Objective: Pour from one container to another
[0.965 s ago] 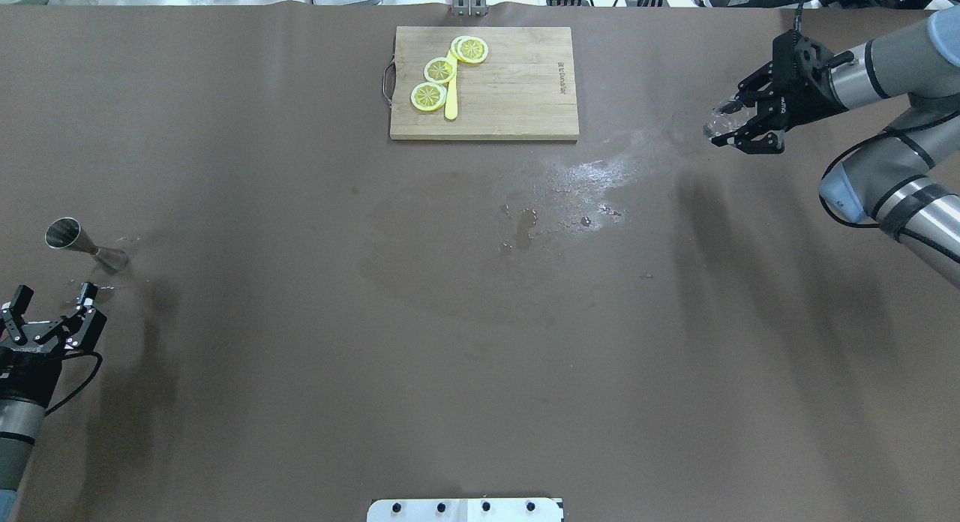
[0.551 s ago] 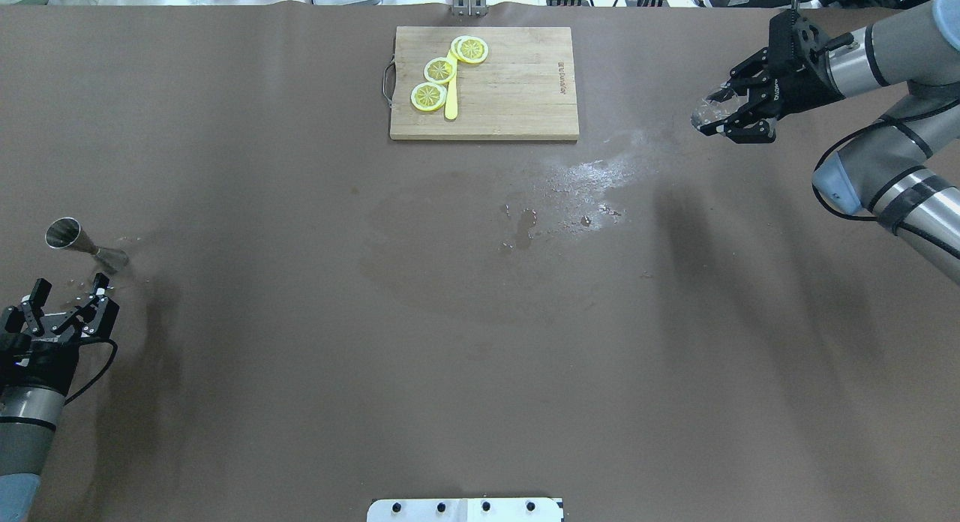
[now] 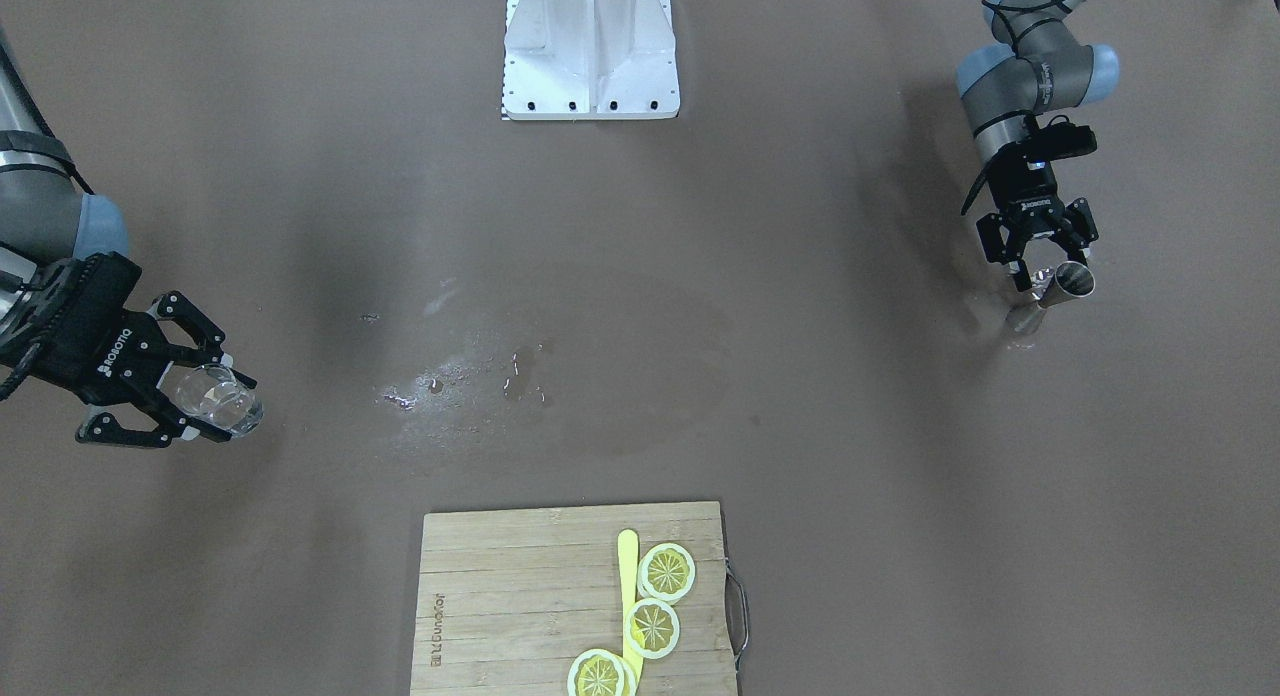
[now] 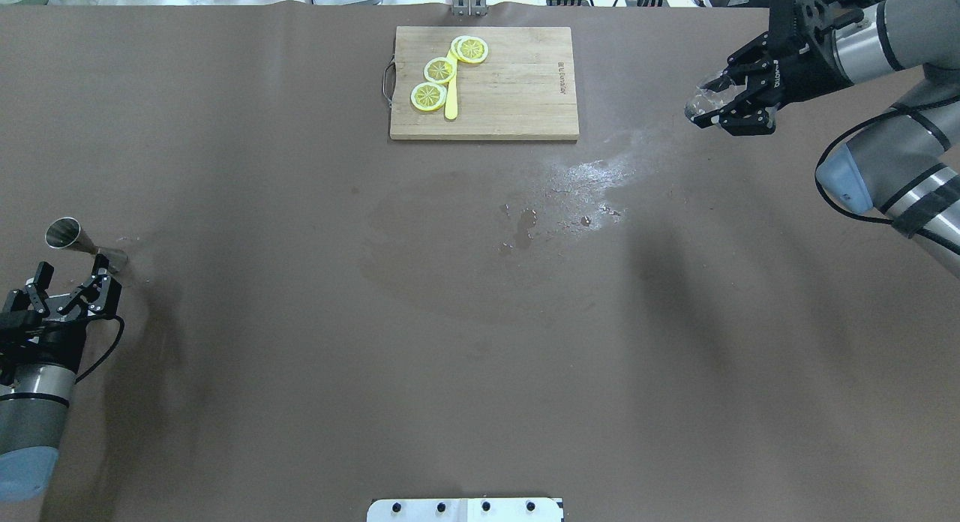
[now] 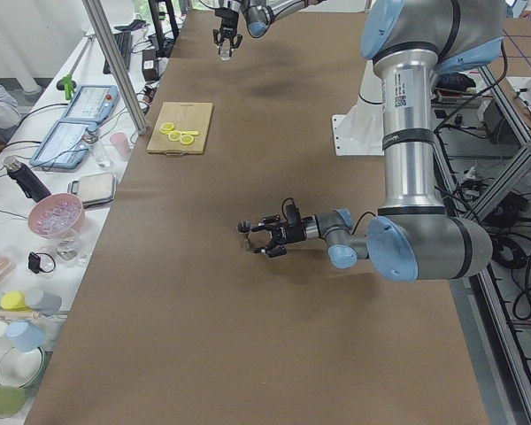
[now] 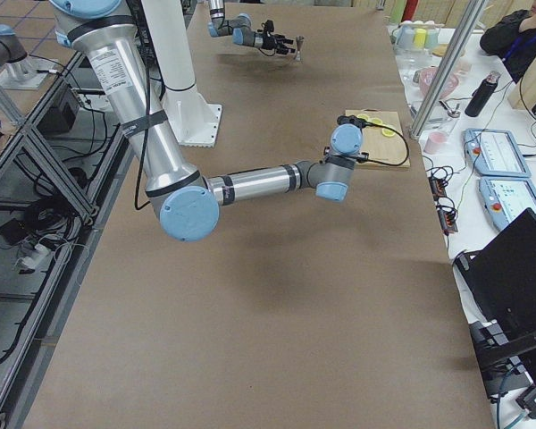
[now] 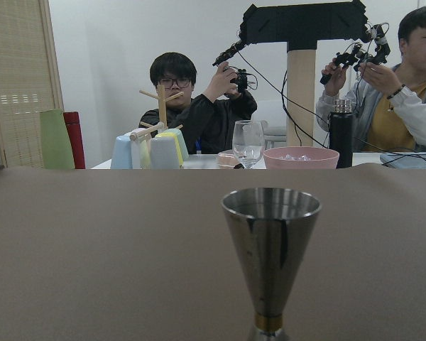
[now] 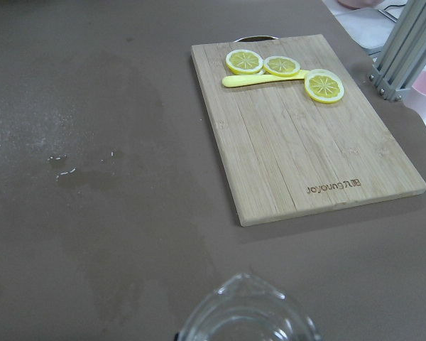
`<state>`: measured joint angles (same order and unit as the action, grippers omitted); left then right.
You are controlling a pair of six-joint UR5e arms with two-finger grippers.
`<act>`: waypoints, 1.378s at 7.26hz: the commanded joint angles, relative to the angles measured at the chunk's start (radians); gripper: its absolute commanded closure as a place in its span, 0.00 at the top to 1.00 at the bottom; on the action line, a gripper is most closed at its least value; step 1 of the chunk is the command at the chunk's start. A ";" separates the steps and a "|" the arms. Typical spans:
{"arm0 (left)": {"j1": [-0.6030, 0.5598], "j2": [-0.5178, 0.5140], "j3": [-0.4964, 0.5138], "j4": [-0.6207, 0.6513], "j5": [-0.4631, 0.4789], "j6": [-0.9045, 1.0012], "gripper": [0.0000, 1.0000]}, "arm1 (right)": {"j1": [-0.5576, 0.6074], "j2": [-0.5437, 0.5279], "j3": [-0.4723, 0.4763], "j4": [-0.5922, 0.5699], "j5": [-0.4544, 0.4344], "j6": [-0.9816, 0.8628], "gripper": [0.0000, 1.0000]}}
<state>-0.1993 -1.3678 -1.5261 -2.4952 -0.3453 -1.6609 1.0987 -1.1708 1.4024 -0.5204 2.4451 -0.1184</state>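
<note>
My left claw (image 4: 71, 273), spread, faces the upright jigger (image 7: 271, 249) just ahead at twelve o'clock, not gripped. Far off at the table's two o'clock, my right claw (image 4: 709, 102) pinches the beaker (image 3: 215, 398) aloft. I judge we're gathering both; next, close gently on the jigger's waist.

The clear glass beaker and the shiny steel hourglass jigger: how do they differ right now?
The clear glass beaker is see-through; the shiny steel hourglass jigger is opaque and mirror-like. The beaker is gripped by the right end effector, raised off the brown table; the jigger stands upright on it, ungripped, with the open left end effector close by. Both are small open-topped vessels.
</note>
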 commanded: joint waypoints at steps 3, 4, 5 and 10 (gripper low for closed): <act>-0.068 -0.088 0.066 0.103 -0.041 0.003 0.58 | -0.002 -0.063 0.147 -0.079 0.000 0.000 0.00; -0.072 -0.102 0.064 0.104 -0.043 0.001 0.34 | -0.002 -0.063 0.147 -0.081 0.000 0.000 0.00; -0.077 -0.111 0.057 0.104 -0.044 0.001 0.09 | -0.002 -0.056 0.147 -0.087 0.011 0.000 0.00; -0.092 -0.111 -0.228 0.099 -0.032 0.165 0.00 | -0.005 -0.050 0.170 -0.147 0.011 -0.001 0.00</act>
<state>-0.2910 -1.4728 -1.6631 -2.3943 -0.3819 -1.5773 1.0964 -1.2259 1.5715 -0.6539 2.4561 -0.1191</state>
